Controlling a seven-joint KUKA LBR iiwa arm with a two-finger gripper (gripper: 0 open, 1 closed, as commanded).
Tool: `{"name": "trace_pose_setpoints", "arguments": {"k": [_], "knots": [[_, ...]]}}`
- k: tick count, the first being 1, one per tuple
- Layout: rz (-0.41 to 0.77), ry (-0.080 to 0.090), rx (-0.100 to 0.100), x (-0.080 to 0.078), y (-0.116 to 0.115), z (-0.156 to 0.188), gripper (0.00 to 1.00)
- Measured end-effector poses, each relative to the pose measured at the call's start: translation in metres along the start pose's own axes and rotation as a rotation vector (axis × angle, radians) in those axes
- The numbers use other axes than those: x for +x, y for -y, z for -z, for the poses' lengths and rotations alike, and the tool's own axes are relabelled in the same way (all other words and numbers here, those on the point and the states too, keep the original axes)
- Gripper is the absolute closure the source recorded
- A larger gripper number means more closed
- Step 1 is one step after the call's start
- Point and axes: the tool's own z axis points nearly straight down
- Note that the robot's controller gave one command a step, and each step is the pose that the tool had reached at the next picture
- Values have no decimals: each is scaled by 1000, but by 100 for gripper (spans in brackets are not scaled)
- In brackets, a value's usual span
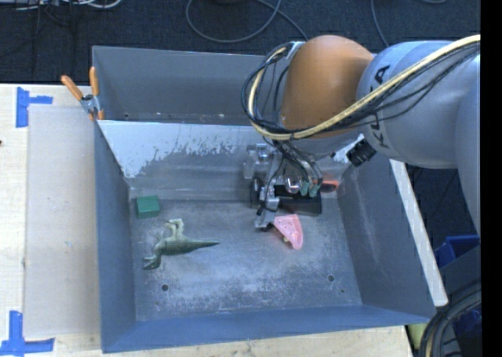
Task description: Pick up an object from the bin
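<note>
Here, centre-right of the frame: the arm (427, 104) with its orange cover (325, 81) reaches into the grey bin (118, 269), jaws low over the floor. Jaws released or clenched: cannot tell. A pink wedge-shaped piece (289, 231) lies just beside the jaws, to their lower right; contact unclear. At the bin's left sits a green block (147, 205), with a green toy dinosaur (176, 244) just below it, both well apart from the jaws.

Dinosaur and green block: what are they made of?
The toy dinosaur looks like moulded plastic, olive green and dull, with thin legs and tail. The green block could be foam or painted wood: flat matte faces, no shine.
</note>
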Motion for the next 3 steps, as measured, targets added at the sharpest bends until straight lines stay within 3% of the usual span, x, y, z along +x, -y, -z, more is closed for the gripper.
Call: {"name": "trace_pose_setpoints", "arguments": {"k": [1,2,3], "knots": [[-1,7,0,-1,0,5,0],[-14,6,-1,6,-54,-72,0],[189,-2,2,19,-97,-72,0]]}}
